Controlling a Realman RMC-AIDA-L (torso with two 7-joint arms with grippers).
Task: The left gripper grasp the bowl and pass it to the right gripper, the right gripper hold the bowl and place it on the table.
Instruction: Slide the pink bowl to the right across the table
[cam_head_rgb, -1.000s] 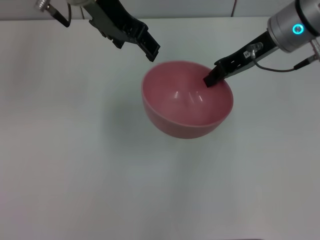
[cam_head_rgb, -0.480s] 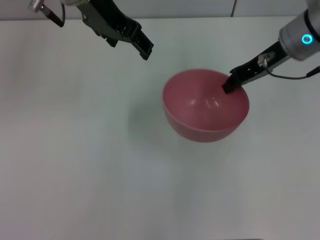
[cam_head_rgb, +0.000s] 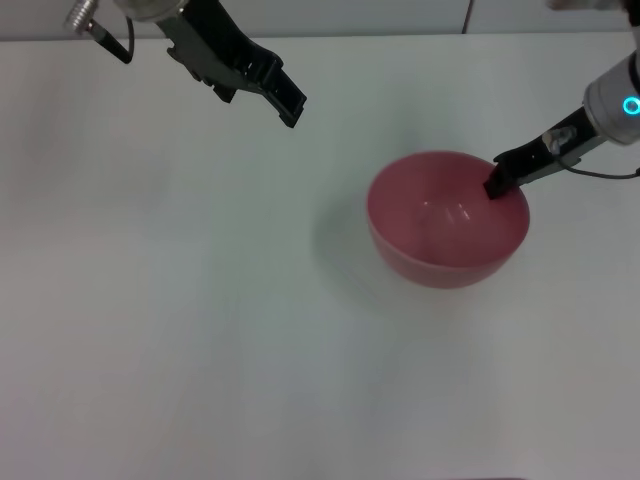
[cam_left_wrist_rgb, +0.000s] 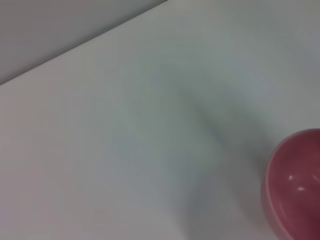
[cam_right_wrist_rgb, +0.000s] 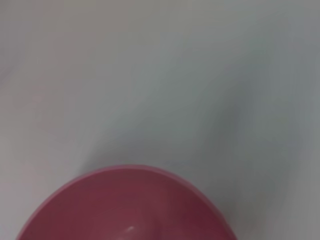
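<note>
The pink-red bowl (cam_head_rgb: 445, 235) sits upright at the right of the white table (cam_head_rgb: 180, 330), with a faint shadow beside it on its left. Whether it touches the surface I cannot tell. My right gripper (cam_head_rgb: 497, 183), slim and black below a cyan ring, is shut on the bowl's far right rim, one finger inside the bowl. My left gripper (cam_head_rgb: 283, 100) hangs at the back left, well apart from the bowl, open and holding nothing. Part of the bowl (cam_left_wrist_rgb: 295, 185) shows in the left wrist view. Its rim (cam_right_wrist_rgb: 125, 210) fills the lower part of the right wrist view.
A thin cable (cam_head_rgb: 610, 172) trails from the right wrist. The table's back edge (cam_head_rgb: 400, 35) meets a grey wall. Nothing else stands on the white surface around the bowl.
My right gripper has carried the bowl to the right and lower, and its shadow has drawn closer to it. The left gripper has stayed at the back left, barely shifting.
</note>
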